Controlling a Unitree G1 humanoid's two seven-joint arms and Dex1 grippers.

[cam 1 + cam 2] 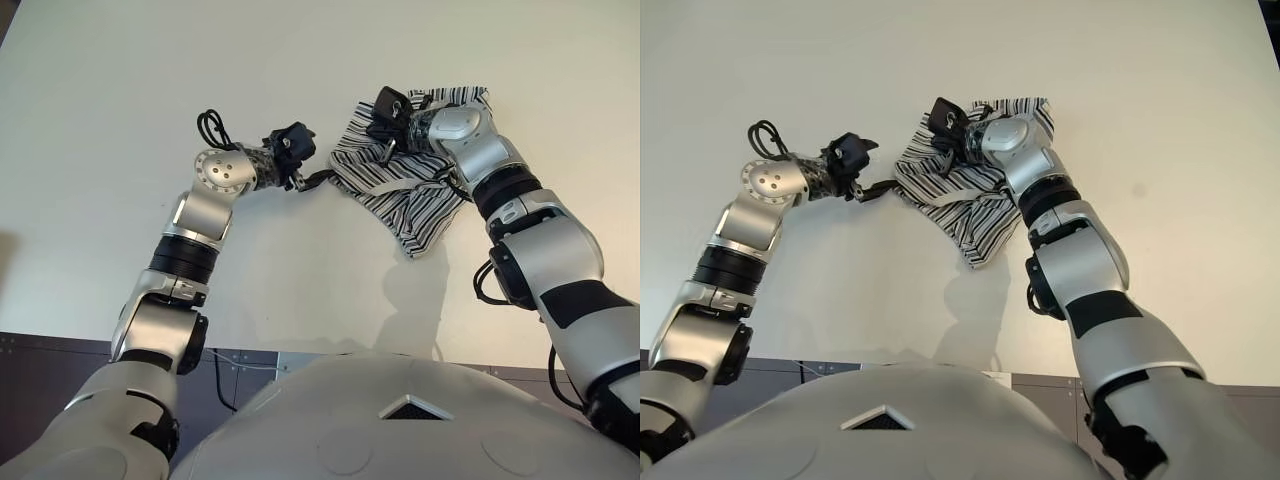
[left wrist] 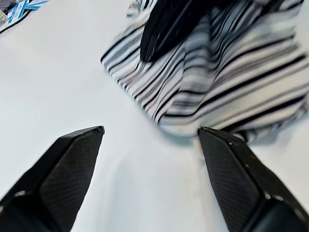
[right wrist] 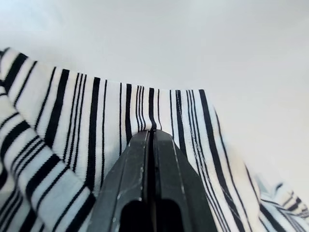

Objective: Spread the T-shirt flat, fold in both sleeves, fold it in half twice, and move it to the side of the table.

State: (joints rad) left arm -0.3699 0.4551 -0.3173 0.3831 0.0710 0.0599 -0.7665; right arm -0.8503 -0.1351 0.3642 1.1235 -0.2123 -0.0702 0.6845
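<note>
A black-and-white striped T-shirt lies crumpled on the white table, right of centre. My right gripper is shut on a raised fold of the shirt's cloth near its far left part. My left gripper is open just off the shirt's left edge, low over the table. Its two fingers hold nothing, and the shirt's hem lies right in front of them. The right arm covers part of the shirt's right side.
The table stretches wide and bare to the left and far side of the shirt. Its near edge runs close to my body, with dark floor below.
</note>
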